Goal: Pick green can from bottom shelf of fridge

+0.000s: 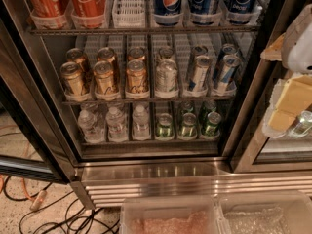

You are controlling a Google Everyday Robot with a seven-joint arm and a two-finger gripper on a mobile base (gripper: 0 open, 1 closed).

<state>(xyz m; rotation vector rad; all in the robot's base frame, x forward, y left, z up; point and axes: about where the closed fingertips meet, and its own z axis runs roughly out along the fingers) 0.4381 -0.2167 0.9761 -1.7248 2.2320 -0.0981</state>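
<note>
Speckled floor under dark steel fridge, shiny green can on its lowest wire shelf, pale gripper hovered at its right, grip state impossible to tell.

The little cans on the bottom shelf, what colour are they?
The cans are shiny green in the camera view; the gripper is at the right.

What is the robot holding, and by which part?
Cannot tell. The gripper is at the right edge, apart from the green cans on the bottom shelf.
</note>
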